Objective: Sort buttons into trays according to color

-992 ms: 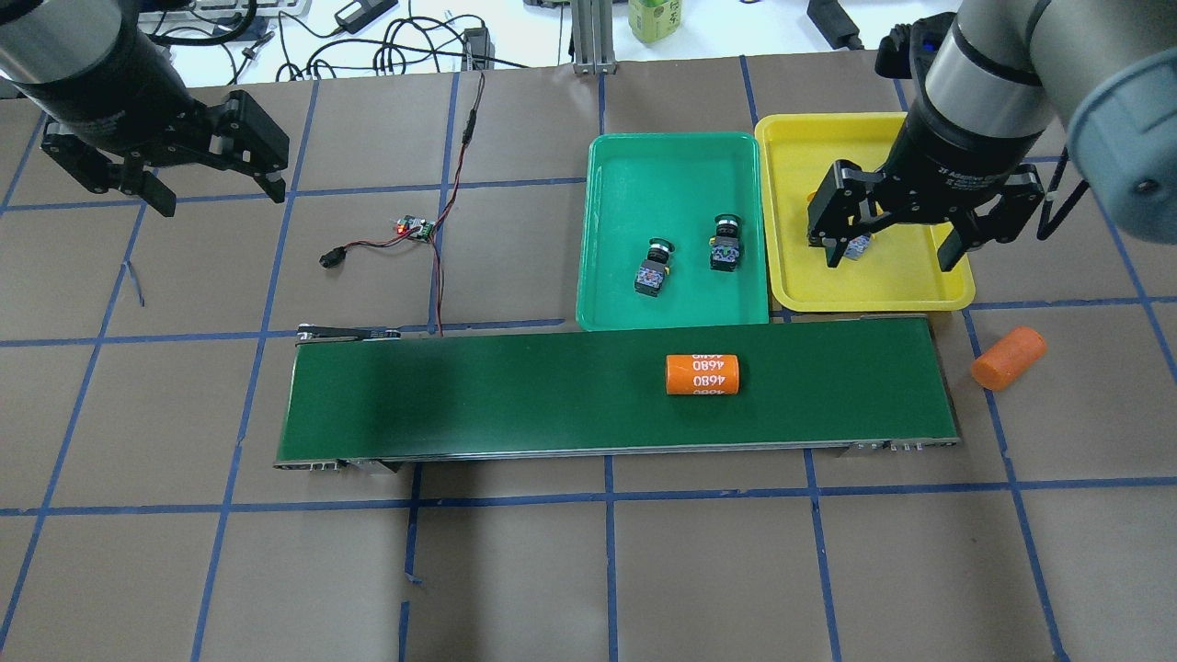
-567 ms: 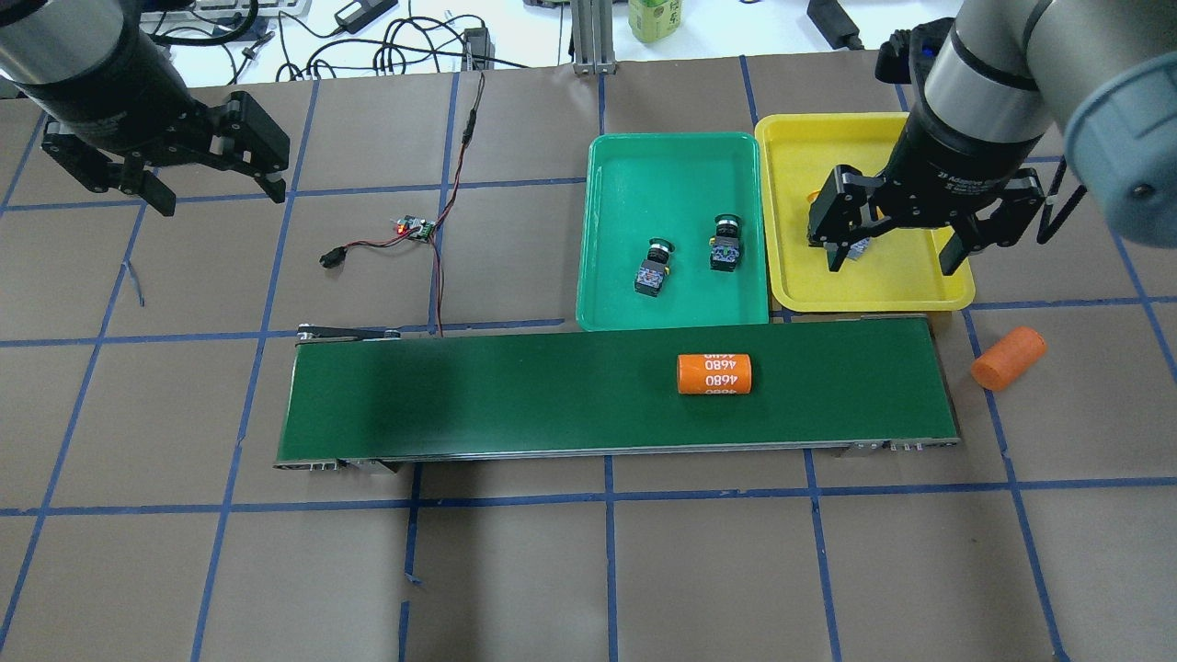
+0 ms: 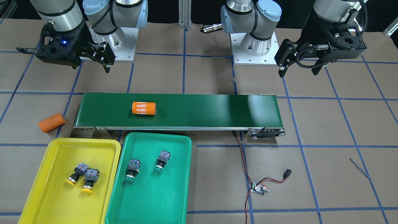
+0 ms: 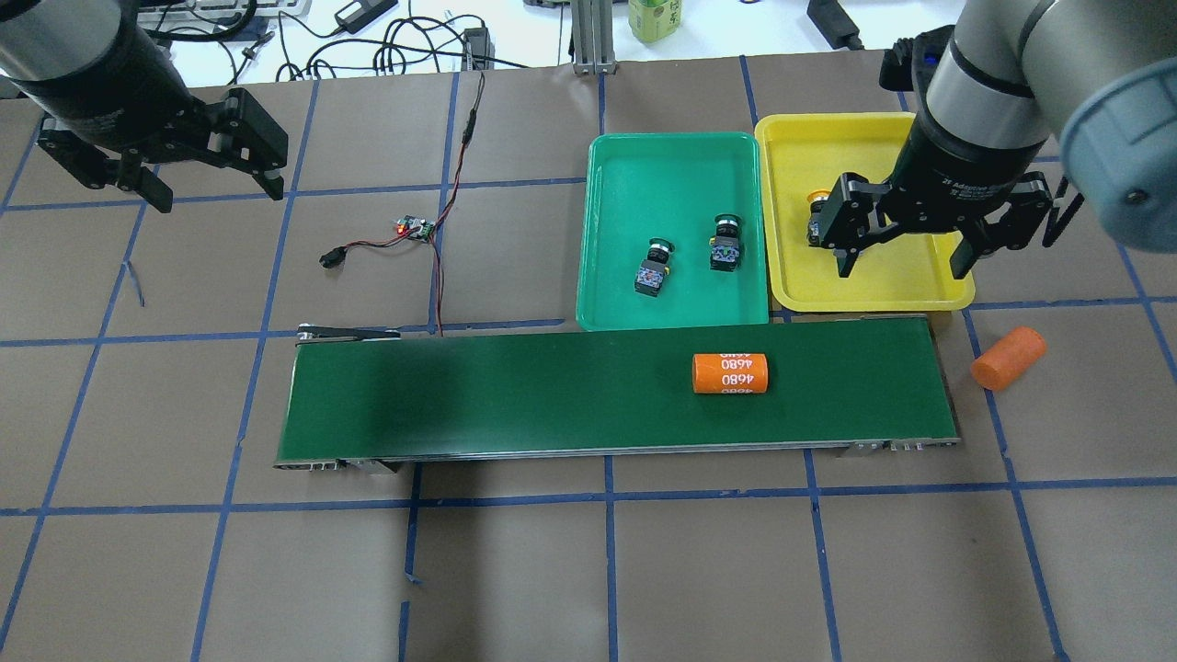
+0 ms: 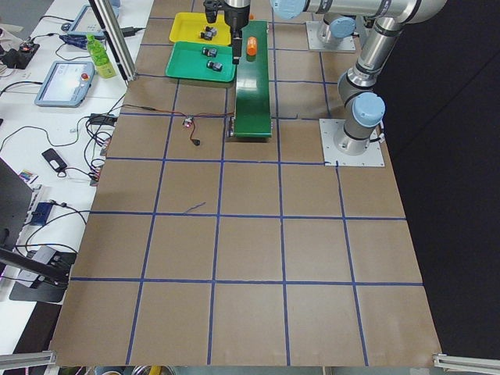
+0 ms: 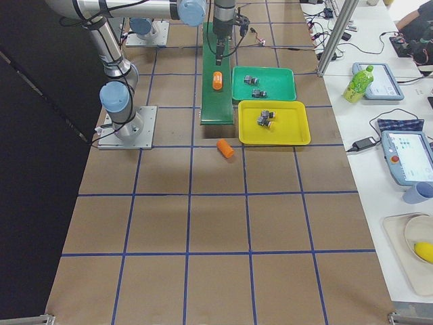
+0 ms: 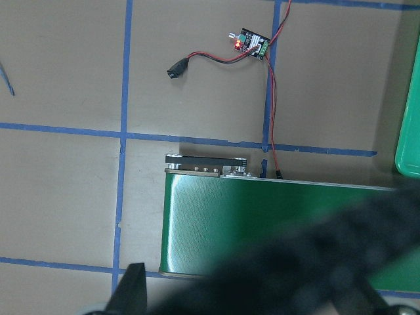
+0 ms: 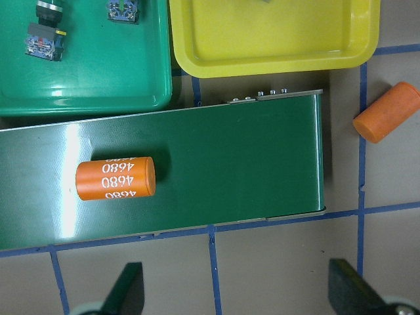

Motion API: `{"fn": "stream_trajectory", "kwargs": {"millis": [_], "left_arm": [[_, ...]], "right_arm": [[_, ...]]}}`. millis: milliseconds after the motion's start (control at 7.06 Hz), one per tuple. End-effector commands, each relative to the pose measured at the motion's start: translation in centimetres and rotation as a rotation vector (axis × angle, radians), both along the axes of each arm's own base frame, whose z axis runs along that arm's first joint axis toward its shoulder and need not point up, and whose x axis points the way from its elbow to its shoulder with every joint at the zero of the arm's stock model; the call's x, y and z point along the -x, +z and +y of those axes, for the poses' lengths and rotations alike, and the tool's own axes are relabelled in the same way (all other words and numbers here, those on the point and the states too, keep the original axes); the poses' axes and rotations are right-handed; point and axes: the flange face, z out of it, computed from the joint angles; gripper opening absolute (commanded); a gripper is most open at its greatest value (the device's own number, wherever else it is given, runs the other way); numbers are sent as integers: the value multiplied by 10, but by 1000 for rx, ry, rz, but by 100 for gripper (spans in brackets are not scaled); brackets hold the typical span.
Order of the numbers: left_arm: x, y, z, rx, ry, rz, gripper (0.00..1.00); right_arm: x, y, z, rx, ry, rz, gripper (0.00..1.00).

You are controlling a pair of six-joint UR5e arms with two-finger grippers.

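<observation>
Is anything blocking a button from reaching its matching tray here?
Nothing visible does. Both yellow buttons lie in the yellow tray, both green buttons in the green tray; the left gripper and right gripper hang open, empty.

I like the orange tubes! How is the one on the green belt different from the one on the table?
The 4680 cylinder has white numbers; the plain orange cylinder shows none. The 4680 cylinder lies on the green conveyor belt, the plain orange cylinder on the table past the belt's end. The 4680 cylinder lines up with the belt; the plain one sits slanted. Both are orange and lie on their sides.
</observation>
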Motion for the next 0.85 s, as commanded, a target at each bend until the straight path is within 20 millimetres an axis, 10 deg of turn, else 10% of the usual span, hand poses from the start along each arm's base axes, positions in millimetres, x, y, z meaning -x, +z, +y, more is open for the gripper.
{"fn": "stream_trajectory", "kwargs": {"millis": [0, 708], "left_arm": [[2, -4, 3, -5, -24, -1, 100], [3, -7, 2, -17, -14, 14, 100]], "right_arm": [[0, 0, 0, -1, 1, -1, 100], [0, -11, 16, -9, 1, -1, 100]]}}
